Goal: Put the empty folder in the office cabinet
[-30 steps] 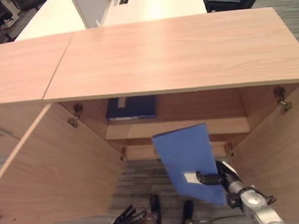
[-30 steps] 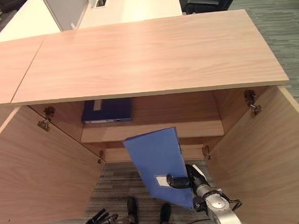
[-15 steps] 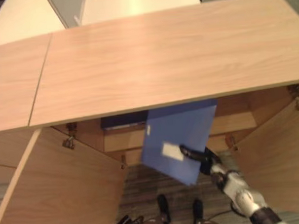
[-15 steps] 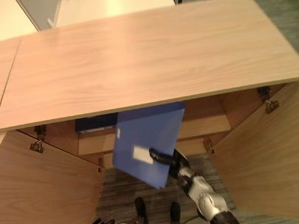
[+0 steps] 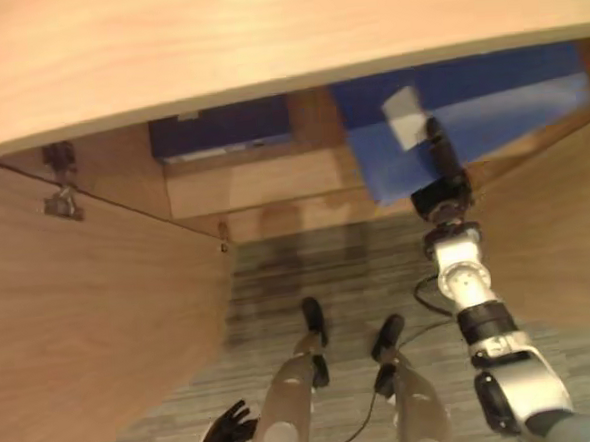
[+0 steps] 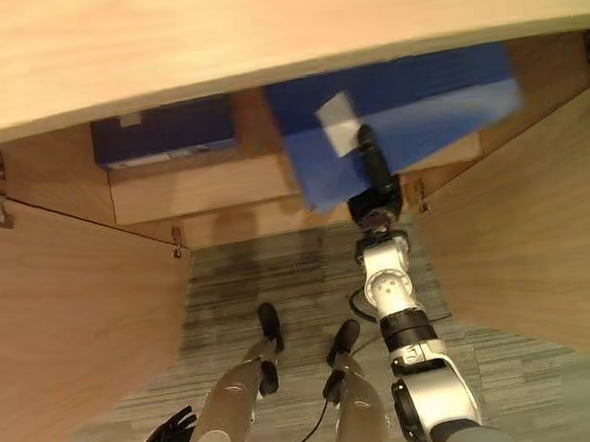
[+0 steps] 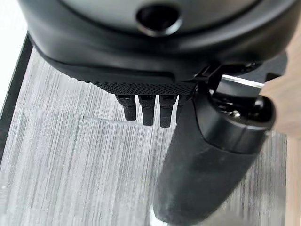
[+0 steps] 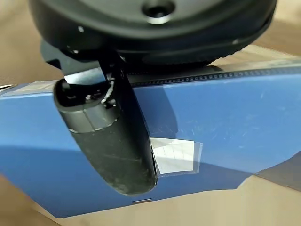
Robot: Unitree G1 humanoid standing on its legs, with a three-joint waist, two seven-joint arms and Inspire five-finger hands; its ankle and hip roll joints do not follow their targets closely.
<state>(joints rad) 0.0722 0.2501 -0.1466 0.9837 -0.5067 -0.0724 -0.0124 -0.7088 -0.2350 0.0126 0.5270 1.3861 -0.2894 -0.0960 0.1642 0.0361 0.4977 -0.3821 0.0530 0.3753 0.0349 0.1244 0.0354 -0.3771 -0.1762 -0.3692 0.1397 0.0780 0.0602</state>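
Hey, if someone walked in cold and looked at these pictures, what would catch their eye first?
Probably the bright blue folder, pinched by the right hand and reaching in under the cabinet top over the shelf. Next, the dark blue binder lying at the shelf's left end. The left hand hangs low by the floor.

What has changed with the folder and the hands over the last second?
The right hand, shut on the blue folder throughout, carried it up from before the open cabinet and in under the top, turning it sideways. The camera tipped downward too. The dark binder on the shelf stayed put; the left hand stayed low, idle.
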